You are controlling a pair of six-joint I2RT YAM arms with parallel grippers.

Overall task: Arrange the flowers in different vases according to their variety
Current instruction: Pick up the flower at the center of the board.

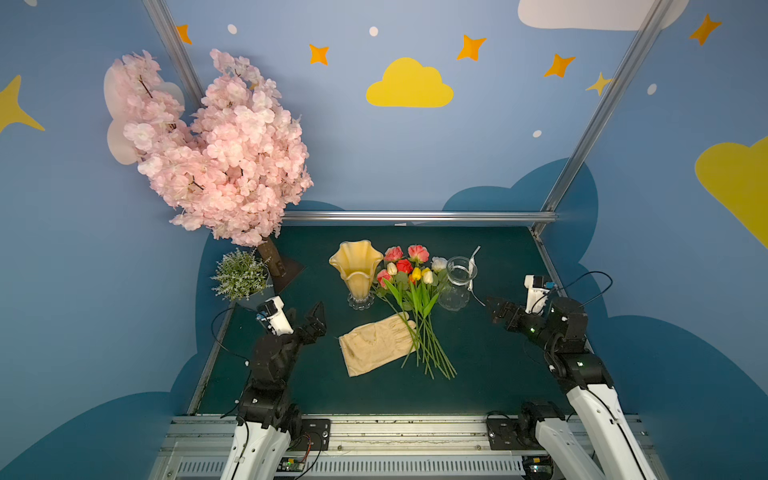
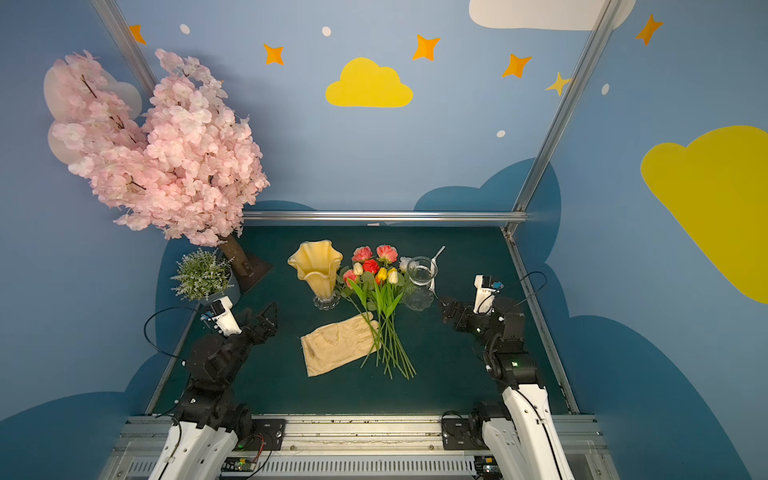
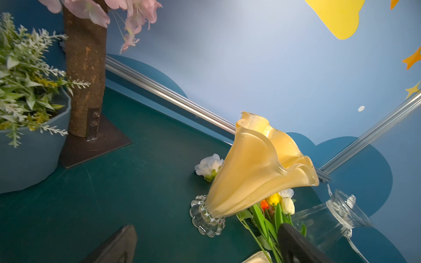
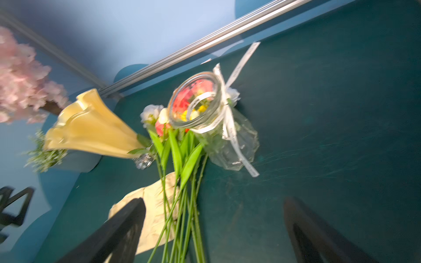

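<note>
Nearest, both arms sit low at the front corners of the dark green worktop (image 1: 498, 365), with the left claw (image 1: 307, 318) and right claw (image 1: 496, 309) each spread wide and holding nothing, probably staged to begin. Between them a cream glove (image 1: 374, 345) lies flat, its fingertips under the stems of the flowers (image 1: 409, 286). These lie unsorted in one fan, roses and tulips mixed. Their heads rest between the amber vase (image 1: 356, 266) and the clear glass vase (image 1: 459, 274), both upright and empty, one handy to each arm. Farther back stand a potted plant (image 1: 241, 274), a pink blossom tree (image 1: 216, 145) and blue walls (image 1: 415, 158) painted with clouds.
</note>
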